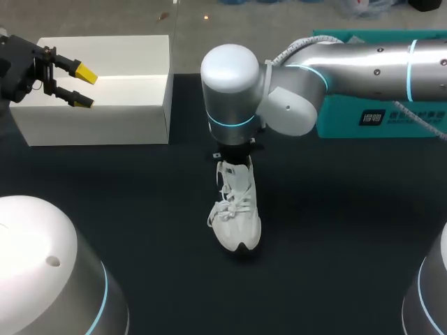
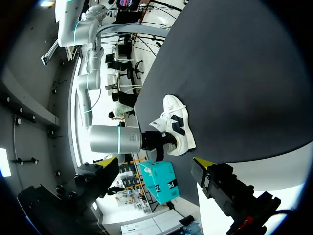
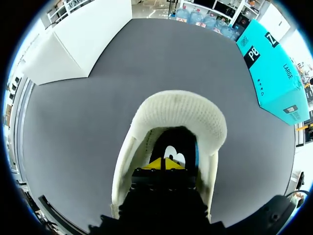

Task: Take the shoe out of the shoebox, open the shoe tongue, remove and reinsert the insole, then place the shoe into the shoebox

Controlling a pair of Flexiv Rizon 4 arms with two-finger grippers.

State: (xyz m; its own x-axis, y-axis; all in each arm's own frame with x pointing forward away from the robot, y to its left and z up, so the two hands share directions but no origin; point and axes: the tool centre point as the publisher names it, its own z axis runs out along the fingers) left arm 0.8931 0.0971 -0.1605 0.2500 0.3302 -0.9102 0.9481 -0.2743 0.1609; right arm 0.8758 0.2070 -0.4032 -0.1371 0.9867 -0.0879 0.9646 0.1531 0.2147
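Note:
A white lace-up sneaker (image 1: 237, 213) stands upright on the black table (image 1: 335, 230), toe toward the front edge. My right arm (image 1: 349, 70) comes in from the right, and its gripper points straight down into the shoe's heel opening. In the right wrist view the right gripper (image 3: 165, 164) is shut, its yellow tips together inside the shoe (image 3: 181, 112), under the padded collar. Whether it pinches the insole is hidden. My left gripper (image 1: 84, 86) hangs open and holds nothing above the white box (image 1: 119, 105) at the back left, far from the shoe (image 2: 176, 125).
A teal shoebox (image 1: 377, 118) lies at the back right, partly behind my right arm, and also shows in the wrist views as the teal box (image 3: 274, 68) (image 2: 159, 181). The white box (image 3: 73, 44) takes up the back left corner.

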